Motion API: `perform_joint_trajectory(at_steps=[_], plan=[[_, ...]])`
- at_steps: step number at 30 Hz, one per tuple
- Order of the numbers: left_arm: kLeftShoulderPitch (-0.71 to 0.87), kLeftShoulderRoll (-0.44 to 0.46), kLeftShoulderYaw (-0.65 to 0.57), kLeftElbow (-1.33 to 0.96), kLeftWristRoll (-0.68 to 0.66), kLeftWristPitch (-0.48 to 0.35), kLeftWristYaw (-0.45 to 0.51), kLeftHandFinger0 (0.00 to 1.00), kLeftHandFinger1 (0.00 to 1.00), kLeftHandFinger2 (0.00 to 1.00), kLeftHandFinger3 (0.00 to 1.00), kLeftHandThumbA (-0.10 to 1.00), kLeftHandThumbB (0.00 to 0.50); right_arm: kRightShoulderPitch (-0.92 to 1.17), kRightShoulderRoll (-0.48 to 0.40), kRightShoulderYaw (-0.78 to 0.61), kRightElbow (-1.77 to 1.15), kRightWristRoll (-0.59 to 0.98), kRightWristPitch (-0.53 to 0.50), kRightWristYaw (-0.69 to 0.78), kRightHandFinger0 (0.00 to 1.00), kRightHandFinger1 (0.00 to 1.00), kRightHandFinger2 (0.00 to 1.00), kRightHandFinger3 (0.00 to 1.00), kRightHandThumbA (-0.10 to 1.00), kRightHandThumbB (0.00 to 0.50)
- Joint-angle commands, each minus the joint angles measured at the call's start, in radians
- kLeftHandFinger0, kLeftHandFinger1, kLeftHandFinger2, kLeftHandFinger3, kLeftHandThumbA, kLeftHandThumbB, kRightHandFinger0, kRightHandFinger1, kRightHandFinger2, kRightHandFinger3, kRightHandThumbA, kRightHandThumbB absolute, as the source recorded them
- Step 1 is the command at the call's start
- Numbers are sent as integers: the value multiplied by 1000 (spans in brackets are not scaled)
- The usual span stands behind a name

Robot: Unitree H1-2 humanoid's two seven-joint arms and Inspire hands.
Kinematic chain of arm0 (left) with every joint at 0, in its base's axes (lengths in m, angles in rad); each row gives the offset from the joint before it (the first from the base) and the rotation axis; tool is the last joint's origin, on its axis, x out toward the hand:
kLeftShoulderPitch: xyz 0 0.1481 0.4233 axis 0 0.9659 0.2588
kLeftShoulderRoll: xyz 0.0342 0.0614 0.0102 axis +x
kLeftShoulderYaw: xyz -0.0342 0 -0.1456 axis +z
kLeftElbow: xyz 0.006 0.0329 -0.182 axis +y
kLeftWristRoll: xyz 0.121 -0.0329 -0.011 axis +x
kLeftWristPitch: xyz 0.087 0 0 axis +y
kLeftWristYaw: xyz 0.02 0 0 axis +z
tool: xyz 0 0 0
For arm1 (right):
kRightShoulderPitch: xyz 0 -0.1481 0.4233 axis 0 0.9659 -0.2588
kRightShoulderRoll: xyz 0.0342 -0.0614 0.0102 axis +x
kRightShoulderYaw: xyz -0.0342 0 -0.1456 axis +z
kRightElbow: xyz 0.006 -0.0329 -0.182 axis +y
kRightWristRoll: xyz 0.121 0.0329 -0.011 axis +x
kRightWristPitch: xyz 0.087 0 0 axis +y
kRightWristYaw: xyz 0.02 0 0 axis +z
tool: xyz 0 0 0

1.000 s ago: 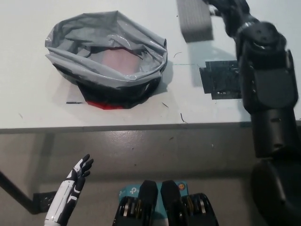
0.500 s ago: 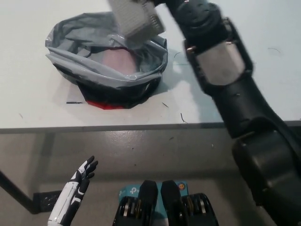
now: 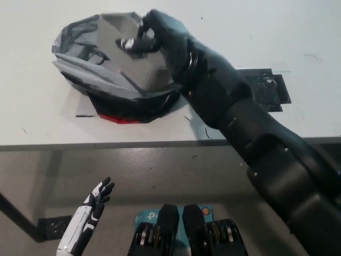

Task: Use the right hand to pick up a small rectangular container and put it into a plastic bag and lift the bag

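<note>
We see the black right hand (image 3: 152,33) over the mouth of the plastic bag (image 3: 101,64) on the white table (image 3: 32,112), holding the grey rectangular container. The container is in view (over the bag's mouth). The white left hand (image 3: 95,200) rests low, fingers spread.

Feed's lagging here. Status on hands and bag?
Right hand over bag mouth, fingers gripping the grey container. Container visible. Left hand idle, open, low beside table. Nothing blocking.

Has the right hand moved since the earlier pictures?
Yes. The right hand moved left, from near the black tape patch to over the plastic bag.
</note>
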Motion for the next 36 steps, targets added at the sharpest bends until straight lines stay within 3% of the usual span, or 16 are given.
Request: perform_joint_trajectory(at_steps=[1,2,3,4,5,6,7,8,10,15,16,20,23,27,30,36], plan=[[-18,8,-11,-38,6,13,-23,1000,1000,1000,1000,1000,500,-151,40,140,76,-181,-202,-165,39,97,230,394,161,274],[-21,10,-12,-41,4,17,-26,1000,1000,1000,1000,1000,500,-155,42,170,92,-195,-202,-177,120,195,346,492,181,277],[-25,12,-13,-44,1,22,-28,1000,1000,1000,1000,1000,500,-159,44,185,103,-200,-208,-161,280,419,614,702,219,303],[-29,15,-14,-46,-2,27,-31,1000,1000,1000,1000,1000,500,-164,46,207,117,-205,-217,-116,677,858,1000,1000,335,330],[-30,16,-15,-47,-3,28,-31,1000,1000,1000,1000,1000,500,-167,46,218,124,-206,-220,-95,677,858,1000,1000,335,330],[-31,18,-16,-47,-4,28,-32,1000,1000,1000,1000,1000,500,-170,47,231,133,-204,-220,-78,1000,1000,1000,1000,344,341],[-32,18,-17,-47,-4,28,-33,1000,1000,1000,1000,1000,500,-170,48,235,136,-202,-218,-77,1000,1000,1000,1000,344,341],[-32,19,-18,-46,-4,26,-34,1000,1000,1000,1000,1000,500,-167,47,238,137,-201,-218,-73,1000,1000,1000,1000,329,387],[-31,18,-19,-48,-3,28,-36,1000,1000,1000,1000,1000,500,-153,44,265,136,-219,-221,-61,1000,1000,1000,1000,445,465],[-36,17,-23,-55,-6,44,-44,1000,1000,1000,1000,1000,500,-134,30,281,125,-236,-251,-96,1000,1000,1000,1000,617,485],[-40,17,-25,-53,-4,44,-46,1000,1000,1000,1000,1000,500,-134,25,288,119,-249,-259,-120,1000,1000,1000,1000,711,499],[-45,17,-30,-57,2,54,-49,1000,1000,1000,1000,1000,500,-137,16,293,105,-269,-278,-166,1000,1000,1000,1000,806,490],[-47,17,-33,-59,2,53,-53,1000,1000,1000,1000,1000,500,-145,17,292,103,-280,-282,-188,1000,1000,1000,1000,810,470],[-54,21,-35,-58,7,50,-59,1000,1000,1000,1000,1000,500,-149,18,267,110,-258,-280,-132,1000,1000,1000,1000,863,488],[-56,21,-35,-55,3,43,-60,1000,1000,1000,1000,1000,500,-139,20,249,114,-249,-256,-92,1000,1000,1000,1000,977,500],[-54,22,-30,-56,9,48,-56,1000,1000,1000,1000,1000,500,-121,-14,192,92,-223,-245,-113,1000,1000,1000,1000,1000,487]])
